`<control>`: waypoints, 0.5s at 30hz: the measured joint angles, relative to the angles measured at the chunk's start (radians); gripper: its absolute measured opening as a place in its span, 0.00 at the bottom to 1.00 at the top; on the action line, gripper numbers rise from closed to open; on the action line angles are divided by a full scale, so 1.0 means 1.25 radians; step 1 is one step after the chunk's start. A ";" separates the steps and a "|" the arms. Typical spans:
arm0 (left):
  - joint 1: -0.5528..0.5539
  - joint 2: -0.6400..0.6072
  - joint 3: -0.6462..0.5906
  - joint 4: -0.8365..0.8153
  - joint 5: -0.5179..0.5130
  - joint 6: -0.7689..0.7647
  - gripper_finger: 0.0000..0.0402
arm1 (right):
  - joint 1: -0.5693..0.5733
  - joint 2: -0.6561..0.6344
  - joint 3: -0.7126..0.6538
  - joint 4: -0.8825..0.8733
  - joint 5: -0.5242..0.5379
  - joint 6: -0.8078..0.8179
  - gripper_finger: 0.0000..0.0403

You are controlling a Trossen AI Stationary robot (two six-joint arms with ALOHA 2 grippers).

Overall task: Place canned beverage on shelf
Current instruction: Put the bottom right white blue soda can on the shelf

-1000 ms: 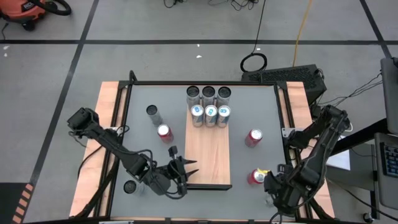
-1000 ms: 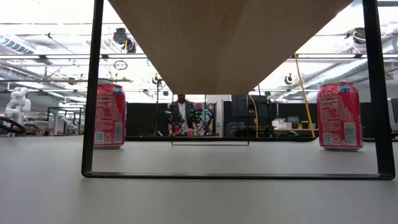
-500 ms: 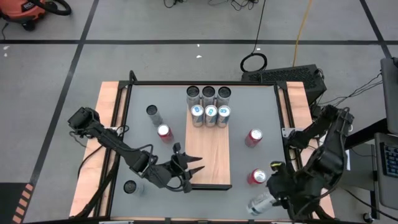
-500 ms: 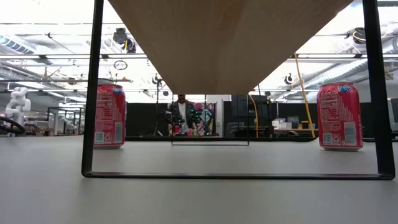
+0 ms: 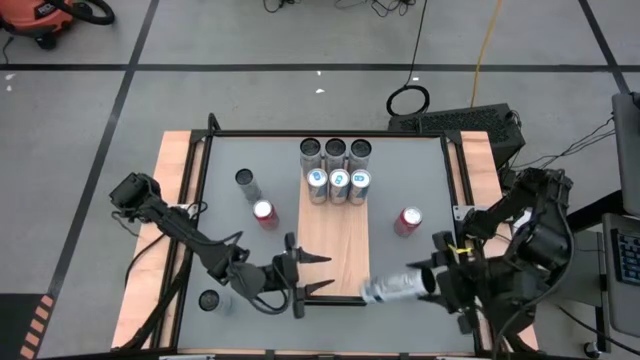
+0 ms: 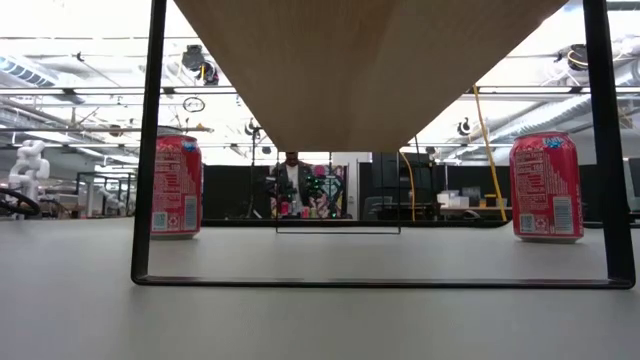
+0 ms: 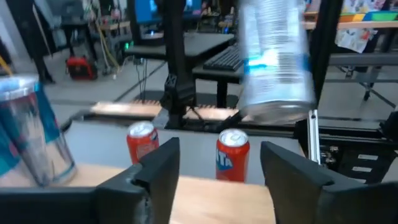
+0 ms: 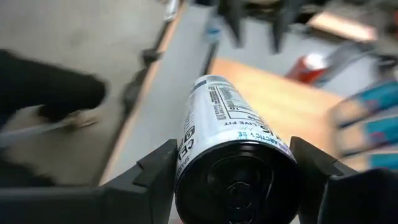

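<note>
So, mid-carry: right gripper (image 5: 425, 283) fingers clamped on a silver can (image 5: 390, 288), sideways beside the shelf (image 5: 335, 250). Next: hand it to the left gripper. Left gripper (image 5: 318, 272) fingers spread, empty.

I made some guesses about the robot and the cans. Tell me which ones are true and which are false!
1. The right pincer holds a silver can. True.
2. That can is standing upright. False: it is held sideways at the shelf's near right corner.
3. The left pincer is open and empty. True.
4. The shelf has no cans on it. False: six silver cans stand at its far end.
</note>
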 joint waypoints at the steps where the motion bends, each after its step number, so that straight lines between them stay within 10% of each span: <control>1: -0.004 0.000 0.000 0.015 0.000 0.026 0.57 | 0.000 0.000 -0.005 0.002 0.036 -0.001 0.49; 8: -0.019 0.001 0.000 0.116 -0.035 0.229 0.69 | -0.009 0.001 -0.059 0.039 0.234 0.128 0.49; 15: -0.003 0.001 0.000 0.117 -0.046 0.330 0.71 | -0.042 0.001 -0.063 0.121 0.245 0.177 0.49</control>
